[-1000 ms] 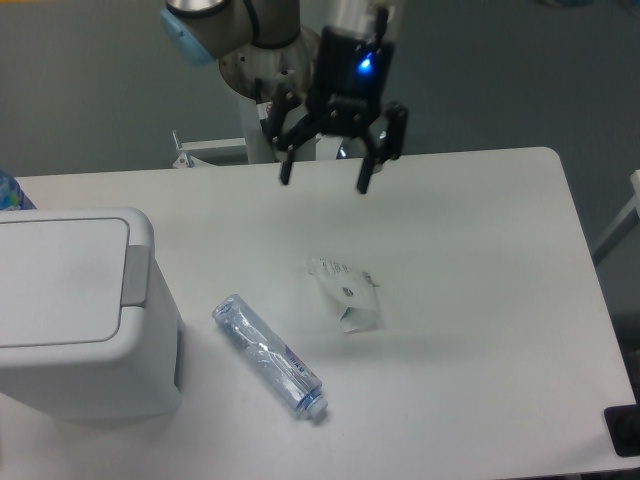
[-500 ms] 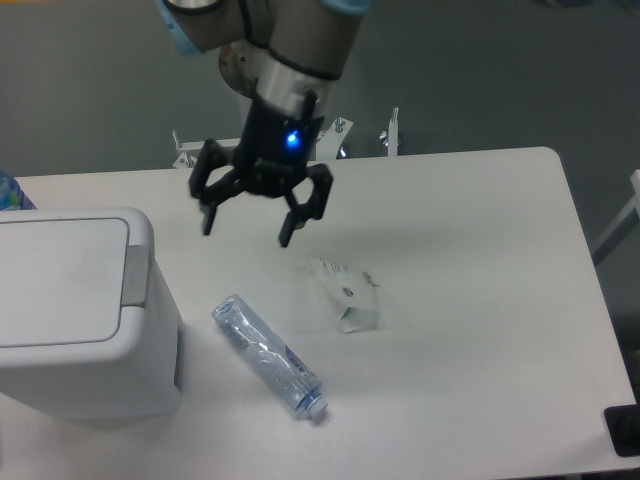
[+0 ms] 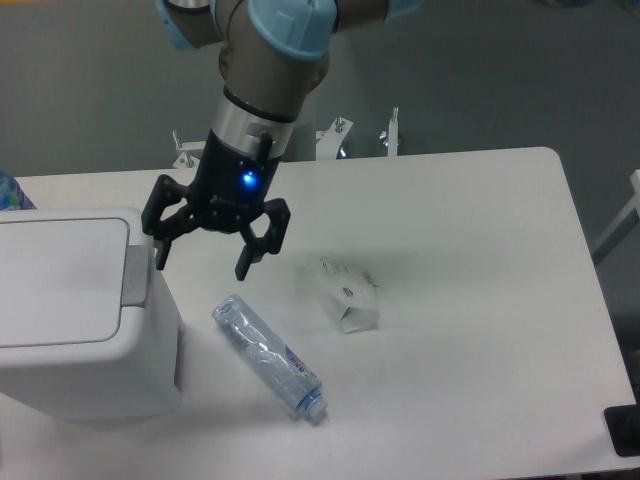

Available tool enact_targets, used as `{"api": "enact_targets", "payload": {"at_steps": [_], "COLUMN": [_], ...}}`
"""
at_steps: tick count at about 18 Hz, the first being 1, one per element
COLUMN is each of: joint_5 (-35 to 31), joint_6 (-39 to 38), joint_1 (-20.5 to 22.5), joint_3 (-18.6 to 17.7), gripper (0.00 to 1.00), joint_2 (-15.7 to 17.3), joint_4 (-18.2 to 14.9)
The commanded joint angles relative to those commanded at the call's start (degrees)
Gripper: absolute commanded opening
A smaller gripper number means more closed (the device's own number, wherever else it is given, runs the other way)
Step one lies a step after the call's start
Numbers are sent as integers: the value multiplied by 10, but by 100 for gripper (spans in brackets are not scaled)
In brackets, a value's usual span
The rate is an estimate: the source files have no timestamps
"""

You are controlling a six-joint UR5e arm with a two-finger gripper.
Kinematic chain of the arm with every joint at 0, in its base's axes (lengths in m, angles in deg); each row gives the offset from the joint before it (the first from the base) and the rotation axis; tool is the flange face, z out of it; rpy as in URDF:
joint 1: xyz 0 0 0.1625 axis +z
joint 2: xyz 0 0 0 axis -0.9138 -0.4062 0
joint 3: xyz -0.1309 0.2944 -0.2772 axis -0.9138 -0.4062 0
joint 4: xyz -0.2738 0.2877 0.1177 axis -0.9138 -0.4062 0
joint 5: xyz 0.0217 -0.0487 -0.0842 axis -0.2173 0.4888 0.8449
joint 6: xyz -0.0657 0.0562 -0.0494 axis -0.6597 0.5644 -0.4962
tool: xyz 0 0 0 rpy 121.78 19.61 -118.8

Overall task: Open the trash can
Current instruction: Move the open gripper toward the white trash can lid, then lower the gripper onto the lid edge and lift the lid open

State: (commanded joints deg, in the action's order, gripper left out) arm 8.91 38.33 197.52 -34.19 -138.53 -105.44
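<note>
A white bin (image 3: 75, 315) fills the lower left of the frame, its flat lid closed and a grey tab (image 3: 136, 273) along the lid's right edge. Just right of the tab, the gripper (image 3: 202, 262) hangs above the table (image 3: 470, 220) with fingers spread wide, holding nothing. Below it lies a crushed clear bottle (image 3: 268, 357). A crumpled white packet (image 3: 346, 292) lies near the centre.

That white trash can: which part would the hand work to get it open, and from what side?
Probably the grey push tab on the trash can, at the lid's edge nearest the hand. It faces upward, so coming down from above and pressing suits it better than pinching.
</note>
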Motion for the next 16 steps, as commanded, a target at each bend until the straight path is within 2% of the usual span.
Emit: {"api": "enact_targets", "payload": {"at_steps": [16], "joint_5": [-7], "joint_6": [2], "joint_1": [-16], "joint_3": [-4], "gripper": [100], "joint_2": [-13], "joint_4": [4]}}
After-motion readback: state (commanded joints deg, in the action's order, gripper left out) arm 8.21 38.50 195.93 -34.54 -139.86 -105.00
